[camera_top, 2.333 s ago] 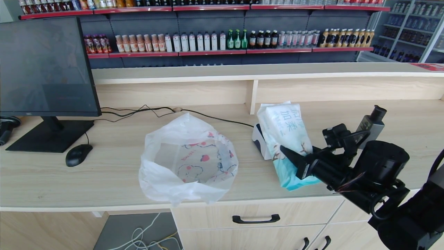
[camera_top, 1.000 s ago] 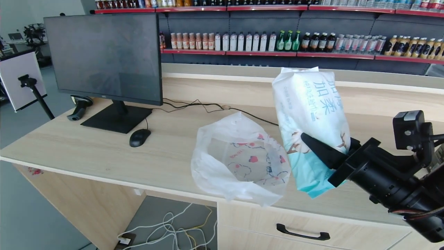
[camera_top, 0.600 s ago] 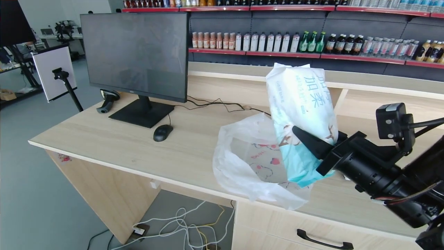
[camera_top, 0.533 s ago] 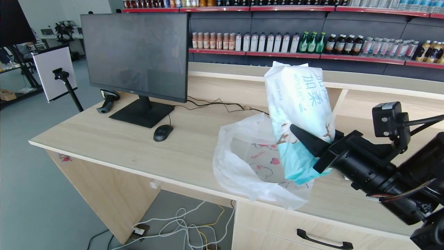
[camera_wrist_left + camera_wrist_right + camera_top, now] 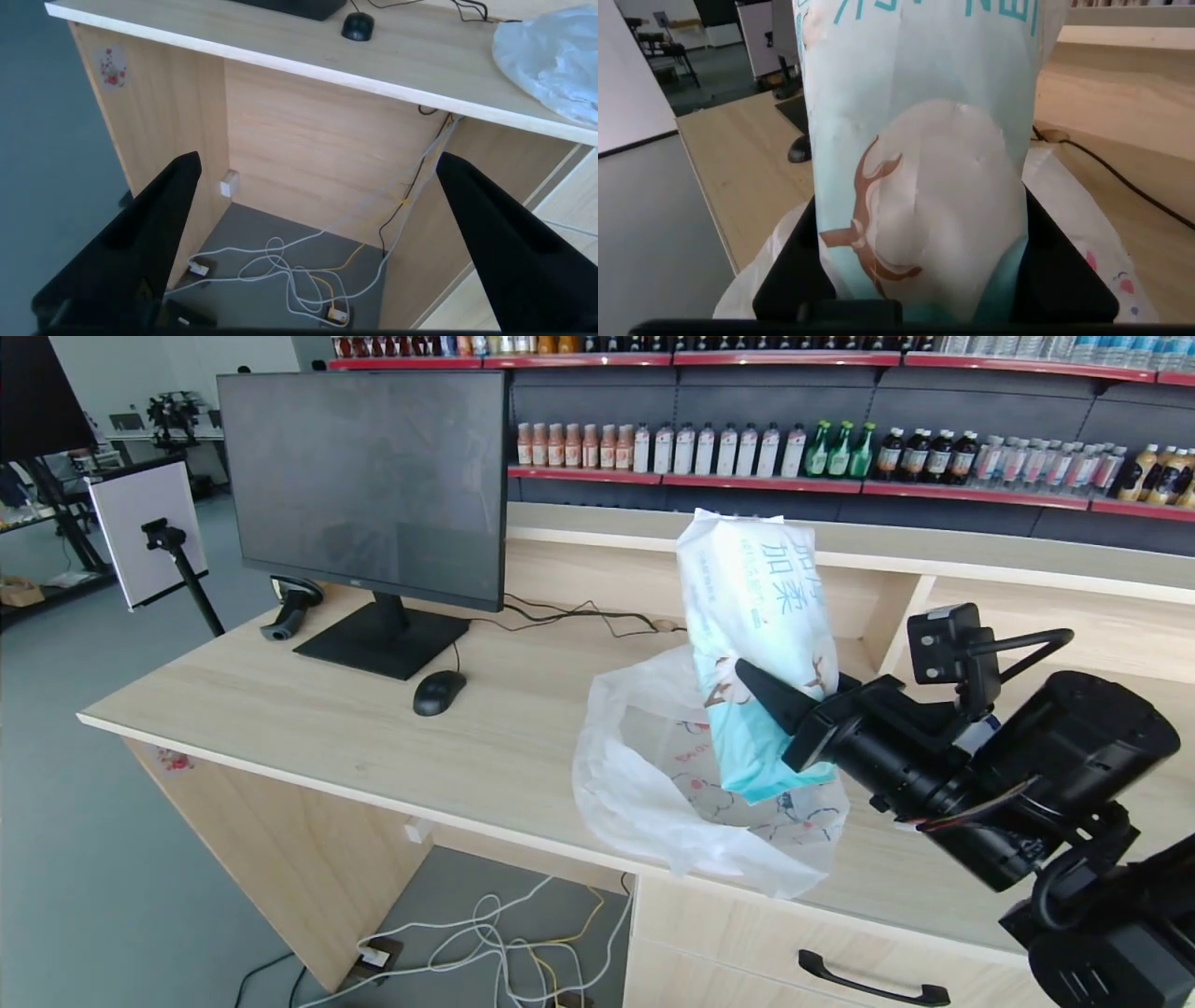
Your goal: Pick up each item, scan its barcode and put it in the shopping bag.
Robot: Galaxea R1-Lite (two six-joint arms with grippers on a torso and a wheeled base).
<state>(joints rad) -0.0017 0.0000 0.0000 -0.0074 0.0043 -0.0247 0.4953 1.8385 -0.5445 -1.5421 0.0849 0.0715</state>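
My right gripper is shut on a white and teal tissue pack, held upright with its lower end over the open mouth of the white shopping bag on the counter. In the right wrist view the tissue pack sits between the two dark fingers, with the shopping bag below it. My left gripper stands open, low beside the counter, its two fingers spread wide over the floor cables.
A monitor stands at the counter's left, with a mouse and a handheld scanner near it. A cable runs behind the bag. Drawers sit under the counter edge. Bottle shelves line the back.
The right gripper lifted the tissue pack off the counter and carried it left over the shopping bag, lowering it in the last half second. The head camera turned early on.
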